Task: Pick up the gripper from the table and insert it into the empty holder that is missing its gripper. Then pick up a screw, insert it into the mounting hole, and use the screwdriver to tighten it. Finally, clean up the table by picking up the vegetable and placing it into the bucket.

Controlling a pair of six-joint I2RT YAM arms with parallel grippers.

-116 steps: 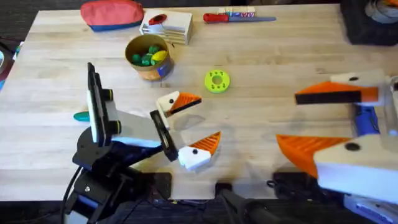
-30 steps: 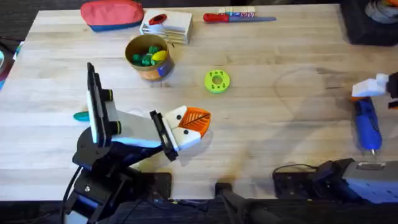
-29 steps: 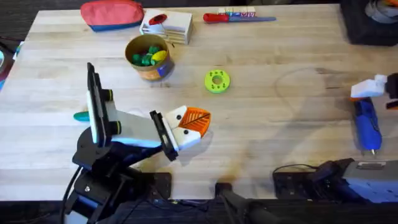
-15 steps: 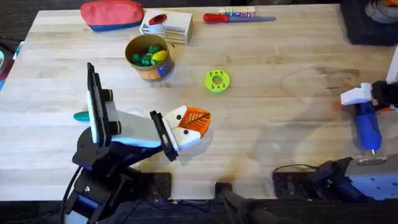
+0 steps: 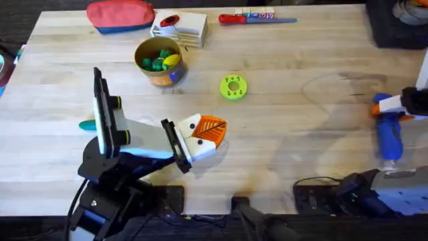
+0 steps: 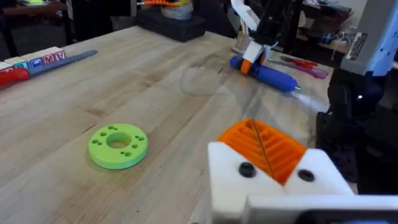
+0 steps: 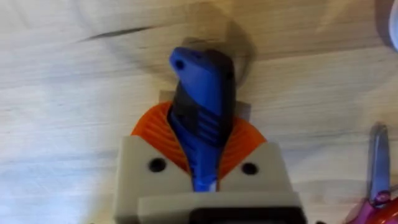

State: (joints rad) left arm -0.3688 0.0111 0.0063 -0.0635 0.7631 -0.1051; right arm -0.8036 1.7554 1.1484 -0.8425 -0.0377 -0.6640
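The screwdriver (image 5: 389, 137) is lying at the right edge of the worktop (image 5: 294, 53), and the right end effector (image 7: 205, 146) is sitting over its rear end, with the orange pads pressing in on either side of the blue body in the right wrist view. It looks clamped on, though how firmly is hard to judge. The grip is landing near one end rather than the middle, so the tool is likely to swing or droop as it is being lifted, and the bit end could end up pointing away from the mounting hole. A slip could also send it rolling off the near edge of the worktop.

The left end effector (image 5: 204, 137) is resting closed near the centre, its orange tips meeting with nothing between them. If this is the mount being screwed, any shift of that arm is going to spoil the alignment.

The vegetable (image 5: 87, 124) is lying beside the left arm, partly tucked behind it, well apart from the bucket (image 5: 160, 61), and could be knocked by that arm's movement.
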